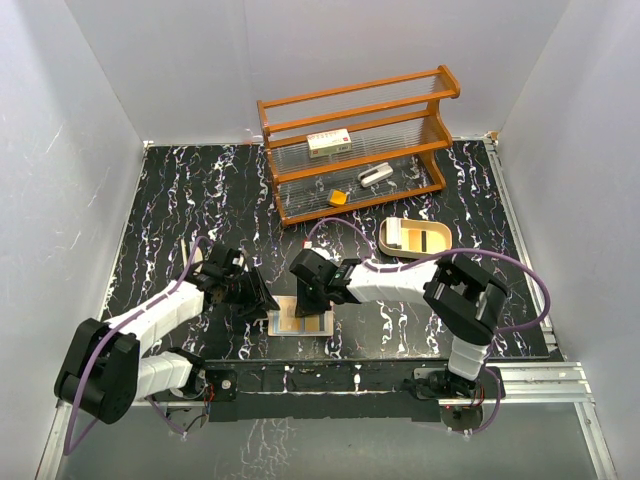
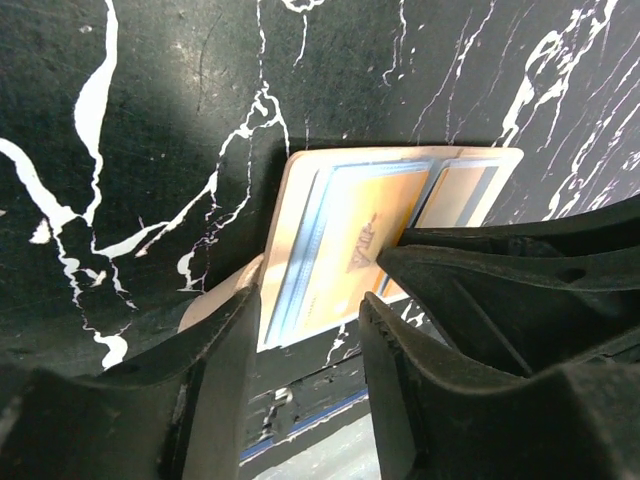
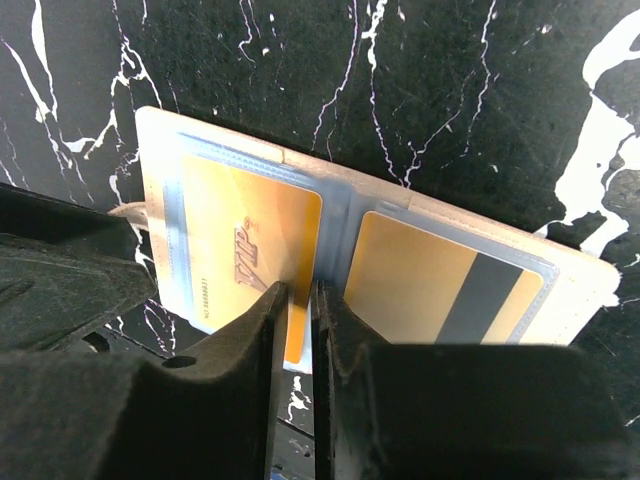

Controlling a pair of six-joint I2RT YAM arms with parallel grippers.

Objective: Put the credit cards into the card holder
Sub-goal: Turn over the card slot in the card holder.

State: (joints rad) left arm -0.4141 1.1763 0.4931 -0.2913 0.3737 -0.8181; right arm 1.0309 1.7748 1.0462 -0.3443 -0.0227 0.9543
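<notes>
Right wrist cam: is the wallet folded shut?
No, the wallet lies open flat, with one card in its left pocket and another card in its right.

Glossy black marble-patterned table (image 1: 180,200); smooth tan leather-look card holder (image 3: 160,140); shiny plastic credit cards (image 3: 250,240); matt black jaws.

The tan card holder (image 1: 302,320) lies open and flat near the desk's (image 1: 200,200) front edge, an orange-yellow VIP card (image 3: 245,250) in one clear pocket and a dark-striped card (image 3: 430,285) in the other.
</notes>
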